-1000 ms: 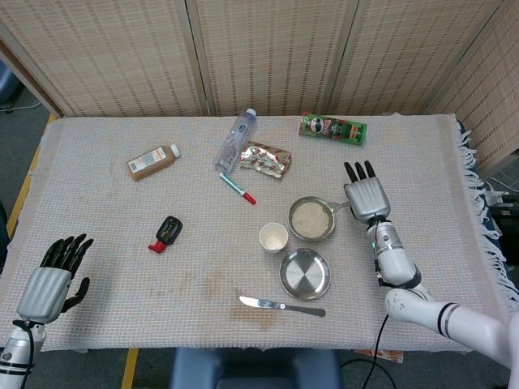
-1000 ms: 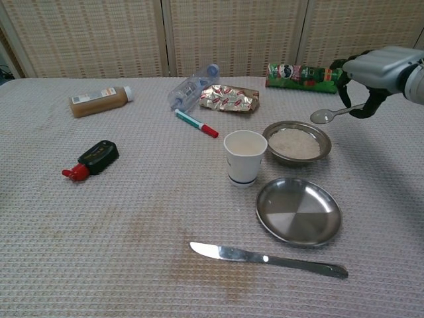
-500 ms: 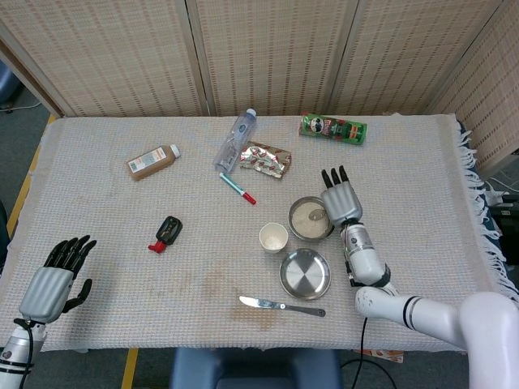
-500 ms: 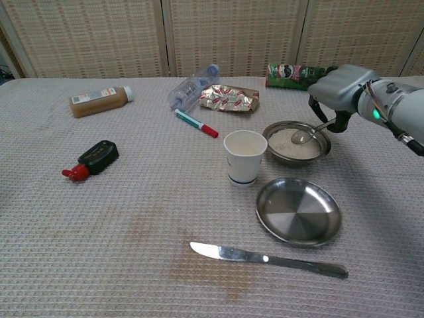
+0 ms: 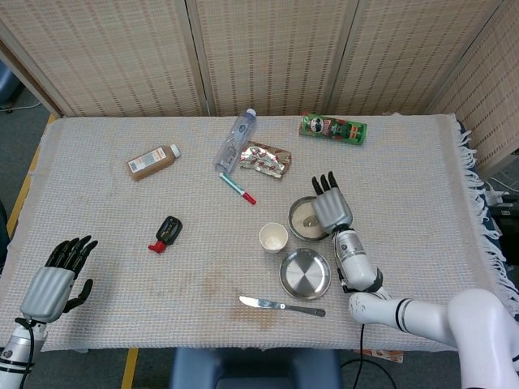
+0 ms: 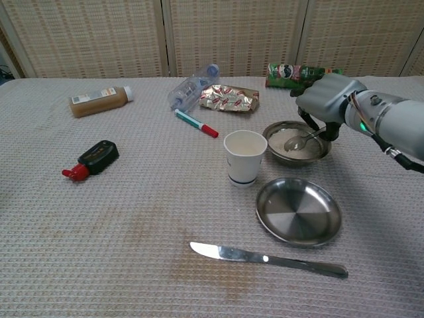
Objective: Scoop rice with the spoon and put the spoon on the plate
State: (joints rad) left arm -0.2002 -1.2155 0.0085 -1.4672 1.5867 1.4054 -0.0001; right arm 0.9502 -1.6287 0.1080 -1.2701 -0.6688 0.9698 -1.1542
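Note:
My right hand (image 6: 326,99) (image 5: 330,209) hangs over the far right side of the rice bowl (image 6: 279,130) and holds a metal spoon (image 6: 299,140). The spoon's tip dips into the white rice (image 6: 294,150) inside the bowl (image 5: 300,220). An empty steel plate (image 6: 298,212) (image 5: 305,274) lies just in front of the bowl. My left hand (image 5: 57,275) hovers over the near left corner of the table with its fingers spread and nothing in it.
A paper cup (image 6: 244,157) stands left of the bowl. A table knife (image 6: 265,258) lies in front of the plate. Further back are a red-capped pen (image 6: 196,123), a foil packet (image 6: 229,99), a clear bottle (image 6: 192,85), a green can (image 6: 291,74) and a brown bottle (image 6: 99,101). A black-and-red object (image 6: 93,159) lies left.
My right hand has moved left and down from beside the bowl to over it. The spoon went from hovering in the air to dipping into the rice. The left hand stayed put.

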